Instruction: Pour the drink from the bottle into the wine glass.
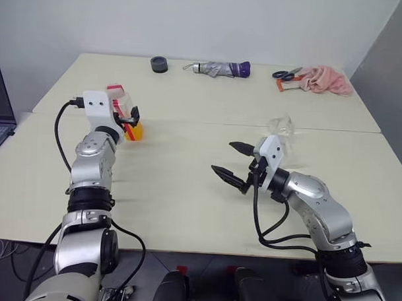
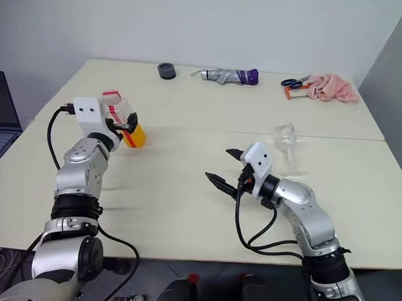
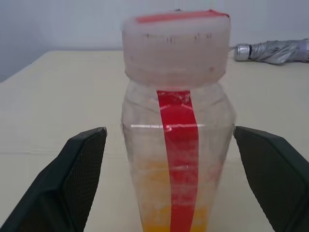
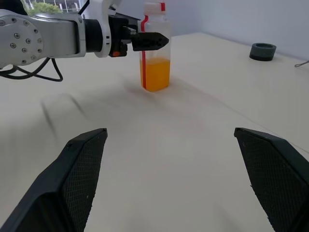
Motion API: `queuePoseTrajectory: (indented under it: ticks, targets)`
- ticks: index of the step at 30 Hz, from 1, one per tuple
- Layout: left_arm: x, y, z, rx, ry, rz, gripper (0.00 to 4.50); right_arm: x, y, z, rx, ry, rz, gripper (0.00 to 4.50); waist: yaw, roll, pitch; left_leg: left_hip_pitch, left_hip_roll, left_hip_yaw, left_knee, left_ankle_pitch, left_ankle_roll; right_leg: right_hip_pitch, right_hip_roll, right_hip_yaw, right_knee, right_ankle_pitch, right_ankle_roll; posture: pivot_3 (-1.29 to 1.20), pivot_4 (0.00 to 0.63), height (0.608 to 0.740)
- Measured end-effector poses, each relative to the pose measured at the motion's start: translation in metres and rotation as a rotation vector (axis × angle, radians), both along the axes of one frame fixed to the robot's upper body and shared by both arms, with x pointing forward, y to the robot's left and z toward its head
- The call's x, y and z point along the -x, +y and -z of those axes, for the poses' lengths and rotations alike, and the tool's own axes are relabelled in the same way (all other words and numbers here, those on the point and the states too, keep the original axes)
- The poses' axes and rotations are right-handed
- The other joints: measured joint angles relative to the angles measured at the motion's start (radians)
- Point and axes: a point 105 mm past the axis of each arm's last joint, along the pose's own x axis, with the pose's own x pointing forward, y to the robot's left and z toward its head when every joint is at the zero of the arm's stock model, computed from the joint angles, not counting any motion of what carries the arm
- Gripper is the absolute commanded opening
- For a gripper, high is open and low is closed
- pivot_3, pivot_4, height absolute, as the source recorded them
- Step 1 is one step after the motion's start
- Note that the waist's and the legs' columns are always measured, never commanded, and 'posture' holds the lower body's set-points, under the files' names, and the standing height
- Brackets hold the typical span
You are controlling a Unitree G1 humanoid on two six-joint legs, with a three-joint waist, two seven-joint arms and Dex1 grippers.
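**Q:** On the counter [image 1: 187, 176], head view first, where's everything sitting?

**Me:** My left end effector [image 1: 131, 115] is level with the bottle [image 1: 126, 118] near the left side, fingers spread on either side of it, not squeezing. The drink [image 1: 136, 131] fills just the bottom part. The wine glass [image 2: 285, 143] stands upright just past my right arm. My right end effector [image 1: 232, 162] hangs wide open above bare counter, holding nothing.

**Q:** And the wrist cams?

**Me:** Left wrist: bottle standing between my two fingers [image 3: 79, 174], gaps on both sides, red strip facing me, cap on. Right wrist: both fingers [image 4: 82, 169] splayed, bottle well ahead, with my left end effector at its middle.

**Q:** Back edge?

**Me:** Folded umbrella [image 1: 220, 69], black ring [image 1: 159, 64], scissors [image 1: 286, 74], pink cloth [image 1: 325, 80].
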Motion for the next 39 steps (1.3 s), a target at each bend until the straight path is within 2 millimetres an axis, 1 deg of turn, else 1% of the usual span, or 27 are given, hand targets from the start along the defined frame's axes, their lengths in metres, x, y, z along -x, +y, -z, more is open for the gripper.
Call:
queuePoseTrajectory:
  ticks: [7, 11, 14, 17, 26, 29, 32, 34, 35, 36, 39]
  targets:
    - [-0.009, -0.001, -0.005, 0.005, -0.017, 0.0, 4.48, 0.004, 0.013, -0.007, -0.058, 0.001, -0.063, 4.5, -0.001, 0.0, 0.0, 0.0, 0.0, 0.0, 0.0, 0.0, 0.0, 0.0, 0.0, -0.001, 0.0, 0.0, 0.0, 0.0, 0.15, 0.74]
    - [-0.012, -0.001, -0.002, 0.005, -0.009, 0.009, 4.48, 0.005, 0.018, -0.015, -0.077, -0.023, -0.094, 4.5, -0.001, 0.0, 0.0, 0.0, 0.0, -0.001, 0.0, 0.0, 0.0, 0.0, 0.0, -0.001, 0.0, 0.0, 0.0, 0.0, 0.15, 0.74]
    - [-0.014, -0.002, -0.002, 0.011, -0.004, 0.012, 4.48, 0.004, 0.019, -0.015, -0.077, -0.026, -0.097, 4.5, -0.001, 0.0, 0.0, -0.001, 0.0, -0.001, 0.0, 0.0, 0.0, 0.0, 0.0, -0.002, 0.0, 0.0, 0.0, 0.0, 0.15, 0.74]
    - [-0.016, -0.002, -0.006, 0.01, -0.018, 0.012, 4.48, 0.004, 0.018, -0.015, -0.077, -0.027, -0.097, 4.5, -0.001, 0.0, 0.0, -0.001, 0.0, -0.001, 0.0, 0.0, 0.0, 0.0, 0.0, -0.002, 0.0, 0.0, 0.0, 0.0, 0.15, 0.74]
    - [-0.019, 0.001, -0.006, 0.011, -0.008, 0.001, 4.48, 0.0, 0.017, -0.012, -0.073, -0.026, -0.083, 4.5, -0.001, 0.0, 0.0, -0.001, -0.001, -0.001, 0.0, 0.0, 0.0, 0.0, 0.0, -0.002, 0.0, 0.0, 0.0, 0.0, 0.15, 0.74]
    - [-0.019, 0.004, -0.002, 0.013, 0.009, -0.009, 3.91, -0.001, 0.017, -0.011, -0.066, -0.03, -0.078, 4.5, -0.001, 0.0, 0.0, -0.001, -0.001, -0.001, 0.0, 0.0, 0.0, 0.0, 0.0, -0.002, 0.0, 0.0, 0.0, 0.0, 0.15, 0.74]
    - [-0.019, 0.006, 0.002, 0.017, 0.024, -0.012, 3.02, -0.001, 0.017, -0.011, -0.065, -0.033, -0.075, 4.5, -0.001, 0.0, 0.0, -0.001, -0.001, -0.001, 0.0, 0.0, 0.0, -0.001, 0.0, -0.002, 0.0, 0.0, 0.0, 0.0, 0.15, 0.74]
    - [-0.019, 0.006, 0.002, 0.016, 0.023, -0.01, 2.34, -0.001, 0.017, -0.011, -0.067, -0.035, -0.076, 4.5, -0.001, 0.0, 0.0, -0.001, -0.001, -0.001, 0.0, 0.0, 0.0, -0.001, 0.0, -0.002, 0.0, 0.0, 0.0, 0.0, 0.15, 0.74]
    - [-0.019, 0.005, 0.002, 0.015, 0.024, -0.01, 2.07, -0.001, 0.017, -0.011, -0.068, -0.035, -0.076, 4.5, -0.001, 0.0, 0.0, -0.001, -0.001, -0.001, 0.0, 0.0, 0.0, -0.001, 0.0, -0.002, 0.0, 0.0, 0.0, 0.0, 0.15, 0.74]
    - [-0.019, 0.005, 0.002, 0.016, 0.024, -0.009, 1.92, -0.001, 0.017, -0.011, -0.068, -0.035, -0.076, 4.5, -0.001, 0.0, 0.0, -0.001, -0.001, -0.001, 0.0, 0.0, 0.0, -0.001, 0.0, -0.002, 0.0, 0.0, 0.0, 0.0, 0.15, 0.74]
    - [-0.019, 0.004, 0.001, 0.011, 0.018, 0.0, 1.88, -0.001, 0.017, -0.012, -0.07, -0.039, -0.077, 4.5, -0.001, 0.0, 0.0, -0.001, -0.001, -0.001, 0.0, 0.0, 0.0, -0.001, 0.0, -0.002, 0.0, 0.0, 0.0, 0.0, 0.15, 0.74]
